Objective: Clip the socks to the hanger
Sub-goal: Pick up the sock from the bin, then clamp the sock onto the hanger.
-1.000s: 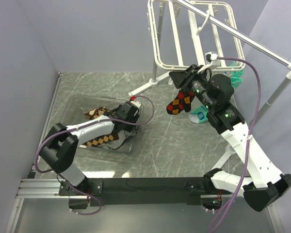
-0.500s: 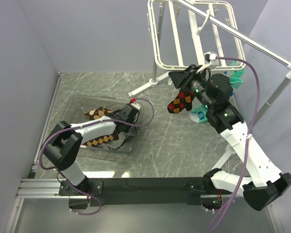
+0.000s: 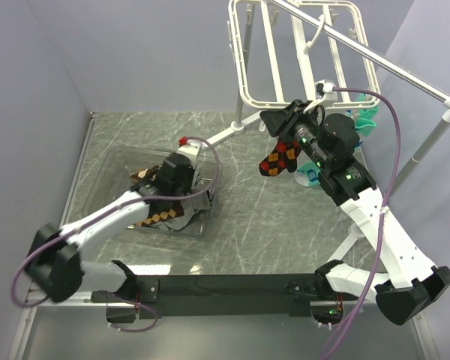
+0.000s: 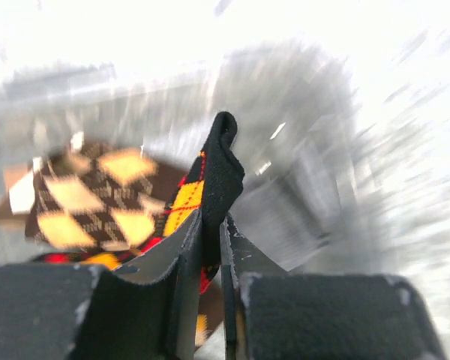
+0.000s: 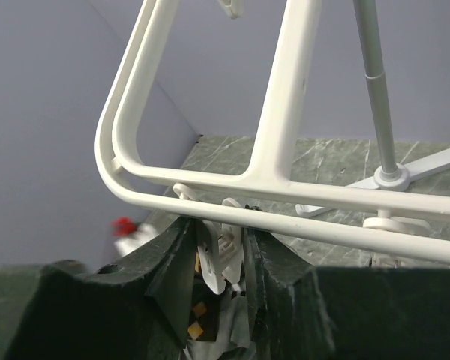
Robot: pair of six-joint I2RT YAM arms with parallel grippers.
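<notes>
Your left pincer (image 4: 211,222) clamps thin cuff of argyle sock (image 4: 223,157); quick lift could slip it. Meanwhile right pincer (image 5: 219,238) squeezes hanger (image 5: 280,120) clip (image 5: 210,270) w/ 2nd sock (image 3: 280,159) dangling.

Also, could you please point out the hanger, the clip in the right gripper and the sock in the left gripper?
hanger (image 5: 288,82), right wrist view, on its cross bar.
clip (image 5: 210,262), right wrist view, on its white body.
sock (image 4: 223,169), left wrist view, on its black cuff.
</notes>
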